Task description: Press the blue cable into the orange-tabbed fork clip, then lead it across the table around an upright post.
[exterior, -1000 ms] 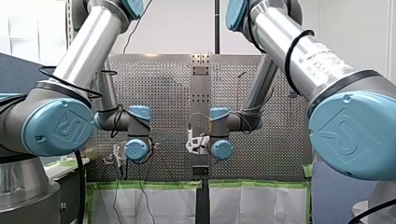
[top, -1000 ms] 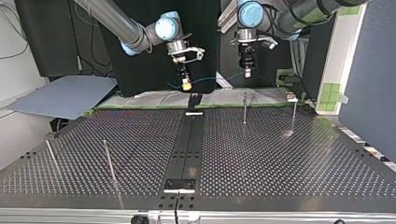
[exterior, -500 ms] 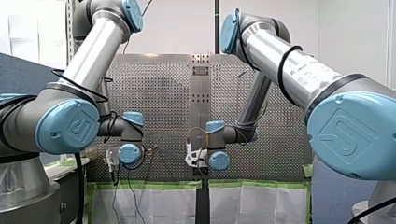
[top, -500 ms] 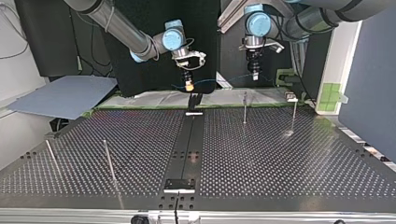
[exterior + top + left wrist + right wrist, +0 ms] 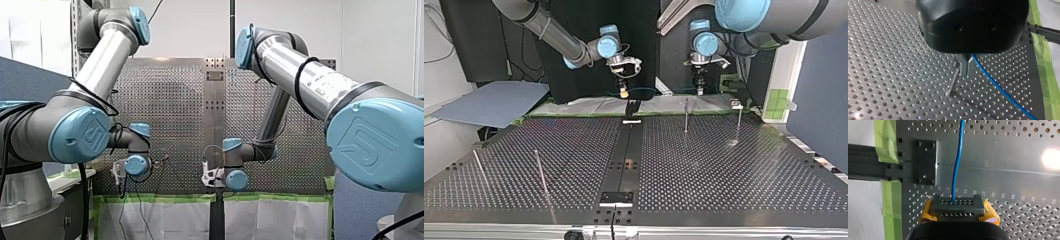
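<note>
The blue cable (image 5: 957,167) is shown clamped in both hands above the perforated desk (image 5: 885,62): the left hand (image 5: 965,73), its metal fingers (image 5: 963,66) closed on it just beside an upright post (image 5: 954,78), and the right hand (image 5: 957,206), yellow-padded, farther from that post.
</note>
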